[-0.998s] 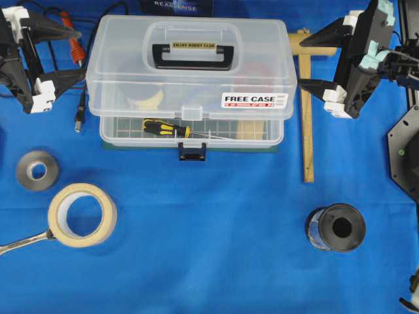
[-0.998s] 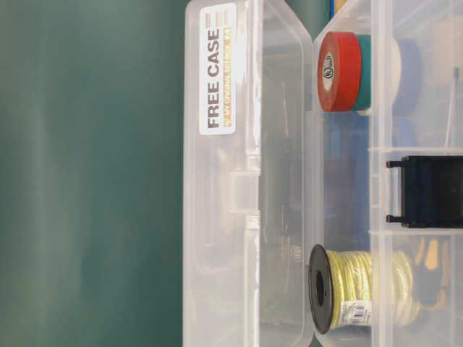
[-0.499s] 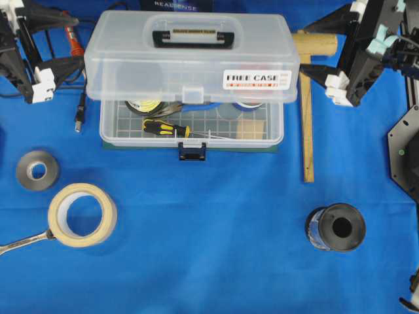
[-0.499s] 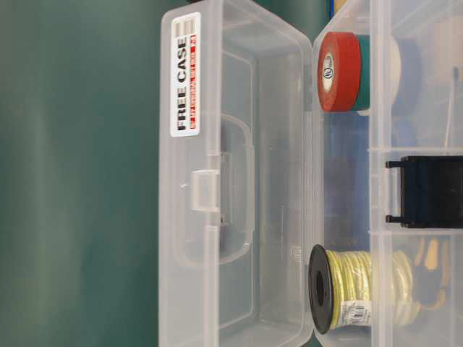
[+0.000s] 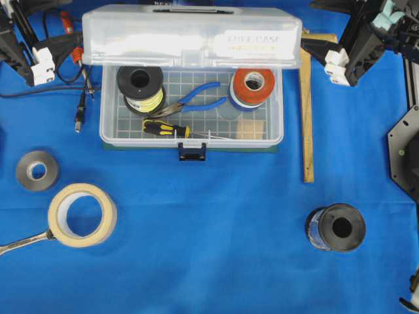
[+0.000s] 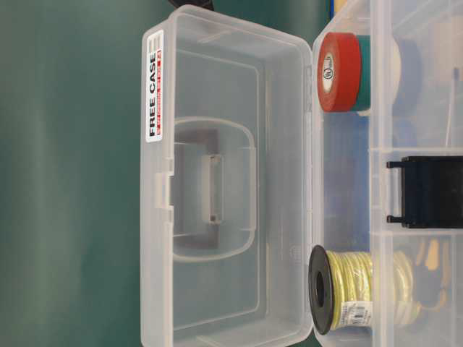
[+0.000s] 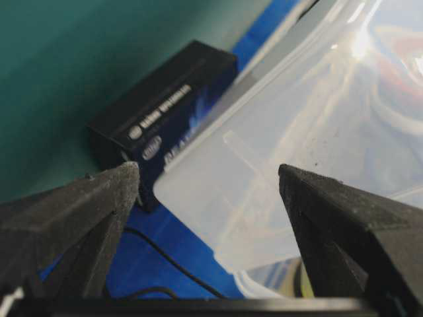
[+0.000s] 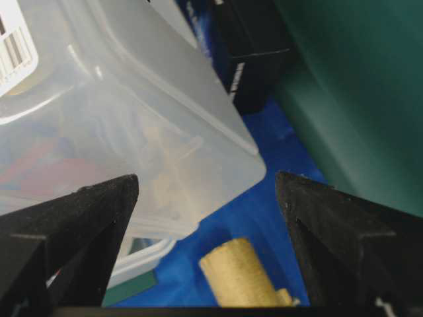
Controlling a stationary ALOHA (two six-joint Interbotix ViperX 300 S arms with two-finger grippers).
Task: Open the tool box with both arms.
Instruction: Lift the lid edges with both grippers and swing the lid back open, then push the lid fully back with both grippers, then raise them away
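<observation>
The clear tool box (image 5: 192, 140) stands open. Its lid (image 5: 192, 36) is raised upright at the back, with the "FREE CASE" sticker (image 6: 153, 87) on its rim. The dark blue latch (image 5: 192, 152) hangs at the front. Inside lie a yellow wire spool (image 5: 140, 88), blue pliers (image 5: 196, 98), a red tape roll (image 5: 252, 84) and a screwdriver (image 5: 167, 127). My left gripper (image 5: 73, 29) is open at the lid's left end, with the lid corner between its jaws (image 7: 208, 170). My right gripper (image 5: 311, 26) is open at the lid's right end, also astride the corner (image 8: 206, 177).
A wooden mallet (image 5: 306, 118) lies right of the box. A black spool (image 5: 337, 227) stands at the front right. A masking tape roll (image 5: 82, 214), a grey tape roll (image 5: 37, 170) and a wrench (image 5: 23, 242) lie front left. Cables (image 5: 80, 98) and a black carton (image 7: 165, 112) sit behind.
The lid has swung from half raised to upright, exposing the box's contents. Both grippers have moved back toward the far edge alongside the lid's ends.
</observation>
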